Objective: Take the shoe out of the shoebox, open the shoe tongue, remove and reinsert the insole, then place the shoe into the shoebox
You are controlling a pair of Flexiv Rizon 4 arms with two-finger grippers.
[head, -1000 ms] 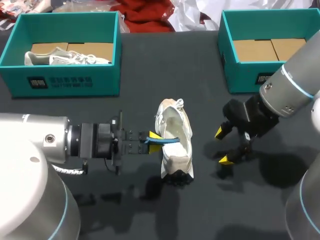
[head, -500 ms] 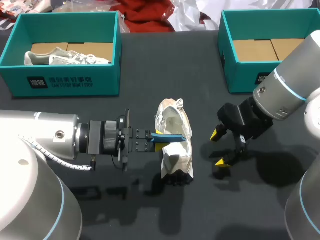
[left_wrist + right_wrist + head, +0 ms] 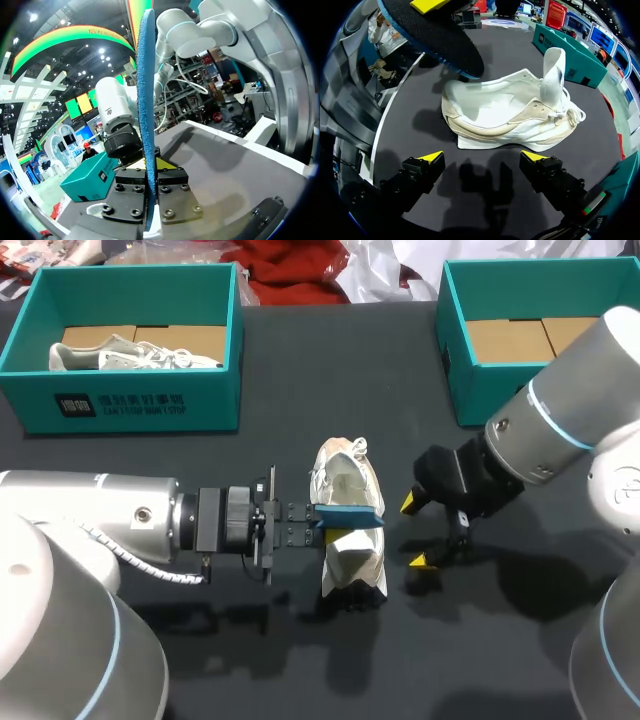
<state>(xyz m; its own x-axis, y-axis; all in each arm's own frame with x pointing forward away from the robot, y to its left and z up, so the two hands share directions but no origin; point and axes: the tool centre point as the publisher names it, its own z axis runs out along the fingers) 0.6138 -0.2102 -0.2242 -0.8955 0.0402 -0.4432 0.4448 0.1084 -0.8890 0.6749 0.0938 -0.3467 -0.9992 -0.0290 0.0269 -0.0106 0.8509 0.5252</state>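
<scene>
A white shoe (image 3: 346,480) stands on its sole in the middle of the black table, its tongue pulled open. My left gripper (image 3: 318,523) is shut on a blue insole (image 3: 352,516), which it holds on edge over the shoe's opening. In the left wrist view the insole (image 3: 146,95) stands edge-on between the fingers (image 3: 163,164). My right gripper (image 3: 414,532) hangs open just right of the shoe. Its wrist view shows the shoe (image 3: 515,112) ahead of the open right gripper (image 3: 483,158), with the insole's dark underside (image 3: 435,37) above the heel.
A teal shoebox (image 3: 130,405) at the back left holds a second pale shoe (image 3: 135,353). Another teal shoebox (image 3: 480,390) at the back right shows only a cardboard lining. Crumpled red and white material lies beyond the table's far edge.
My left gripper has carried the insole to the right, further over the shoe. My right arm has shifted left, closer to the shoe, with its fingers still apart.
</scene>
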